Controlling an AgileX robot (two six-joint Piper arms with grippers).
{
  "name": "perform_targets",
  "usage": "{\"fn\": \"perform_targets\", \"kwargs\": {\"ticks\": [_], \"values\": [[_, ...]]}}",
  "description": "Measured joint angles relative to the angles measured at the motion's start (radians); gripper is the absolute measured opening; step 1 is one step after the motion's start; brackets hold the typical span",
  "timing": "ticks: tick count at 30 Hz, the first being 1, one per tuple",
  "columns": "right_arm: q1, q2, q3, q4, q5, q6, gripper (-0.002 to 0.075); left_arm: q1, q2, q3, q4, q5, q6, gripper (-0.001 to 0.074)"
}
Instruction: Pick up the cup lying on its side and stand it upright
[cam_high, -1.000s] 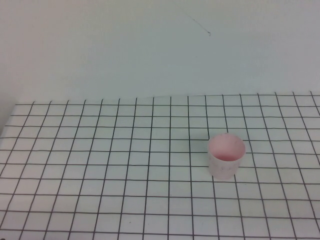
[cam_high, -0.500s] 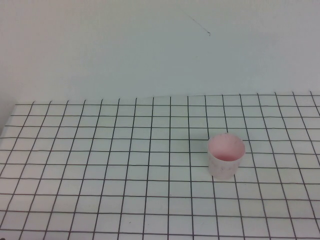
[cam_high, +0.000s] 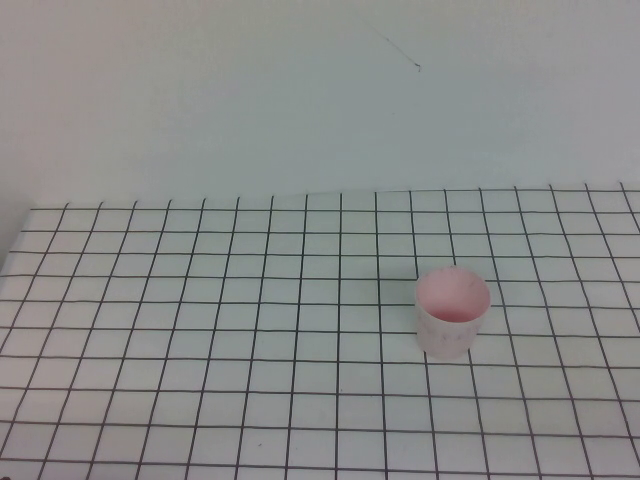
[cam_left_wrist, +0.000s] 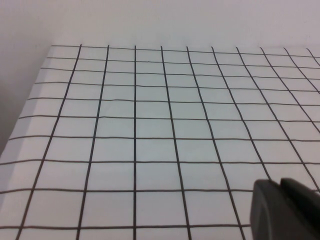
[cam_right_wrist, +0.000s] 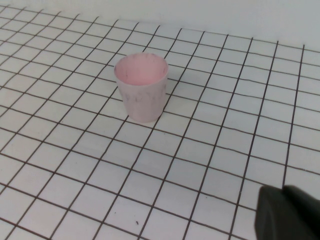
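Observation:
The pale pink-white cup (cam_high: 452, 311) stands upright on the grid table, mouth up, right of centre in the high view. It also shows in the right wrist view (cam_right_wrist: 141, 88), upright, pinker inside, with faint marks outside. No arm shows in the high view. My right gripper (cam_right_wrist: 284, 212) shows as dark fingers pressed together, empty, well clear of the cup. My left gripper (cam_left_wrist: 281, 205) also shows dark fingers pressed together, empty, over bare grid; the cup is not in its view.
The white table with black grid lines (cam_high: 200, 330) spreads across the whole view. A plain pale wall (cam_high: 300, 100) rises behind its far edge. The table's left edge (cam_left_wrist: 30, 100) shows in the left wrist view.

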Motion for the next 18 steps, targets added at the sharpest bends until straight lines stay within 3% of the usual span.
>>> {"fn": "perform_targets", "kwargs": {"ticks": [18], "values": [[0.0, 0.0, 0.0, 0.0, 0.0, 0.0, -0.0003, 0.0, 0.0, 0.0, 0.008, 0.006, 0.037, 0.0001]]}}
